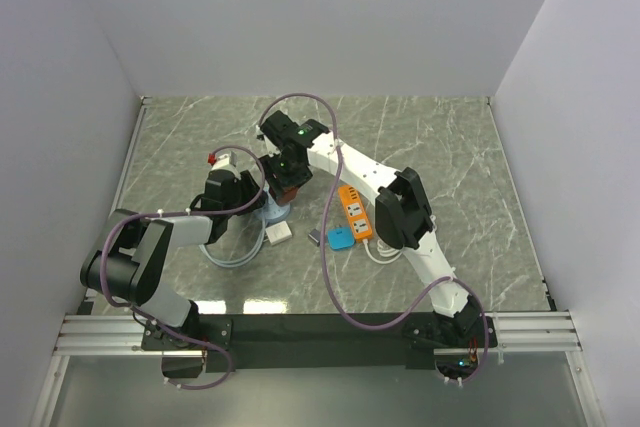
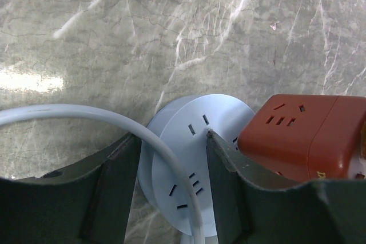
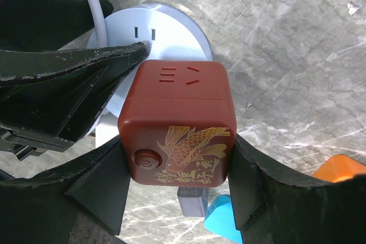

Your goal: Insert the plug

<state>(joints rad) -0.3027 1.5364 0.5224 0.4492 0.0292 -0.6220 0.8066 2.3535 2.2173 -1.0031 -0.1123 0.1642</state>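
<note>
Right gripper (image 3: 178,181) clamped red cube plug (image 3: 177,112); left gripper (image 2: 171,192) straddled round socket (image 2: 191,141), grip unclear. Needed slot alignment, straight press.

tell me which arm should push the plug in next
Right: the right gripper clamps the red cube right at the round blue socket, which the left gripper straddles but does not hold yet.
</note>
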